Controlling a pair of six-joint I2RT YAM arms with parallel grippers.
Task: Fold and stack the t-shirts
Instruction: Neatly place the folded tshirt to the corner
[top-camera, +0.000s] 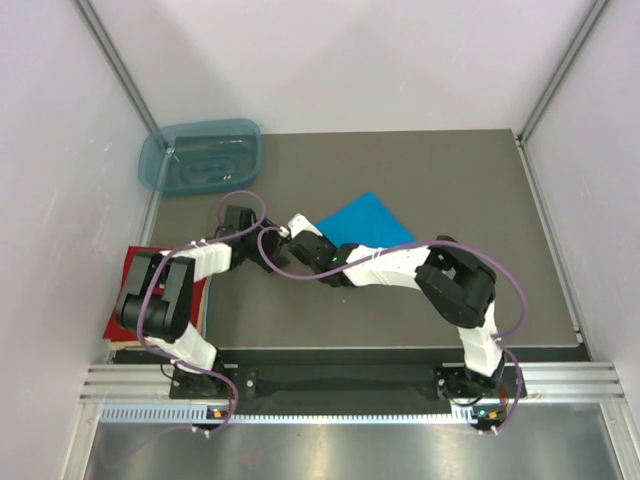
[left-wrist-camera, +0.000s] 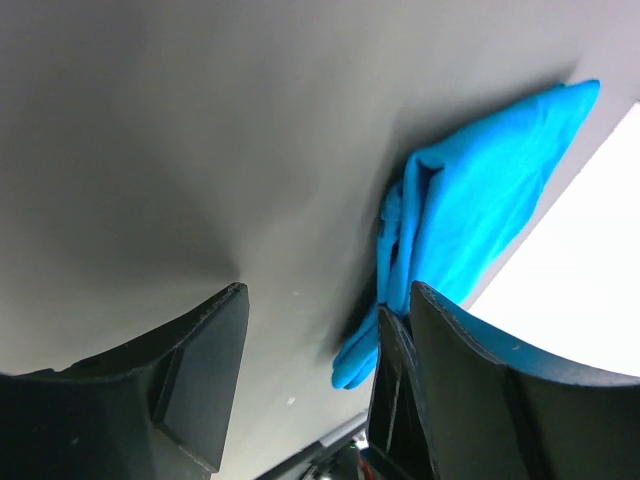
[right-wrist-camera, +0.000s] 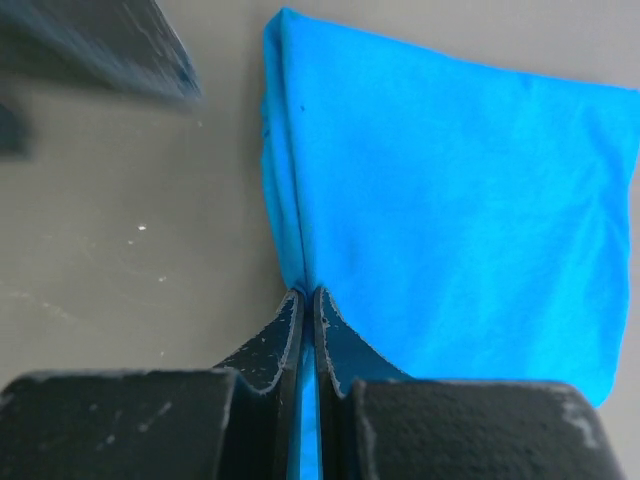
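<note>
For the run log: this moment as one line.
left gripper open; right gripper shut on blue t-shirt edge; red t-shirt lying left

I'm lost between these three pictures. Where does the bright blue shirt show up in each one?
Top external: the blue t-shirt lies at the centre of the grey table.
Left wrist: the blue t-shirt is on the right side, running up to the upper right corner.
Right wrist: the blue t-shirt fills the upper right, its edge pinched by the right gripper.
Shared landmark: the grey table under it.

Bright even light, soft shadows; left wrist view blown white at right.
</note>
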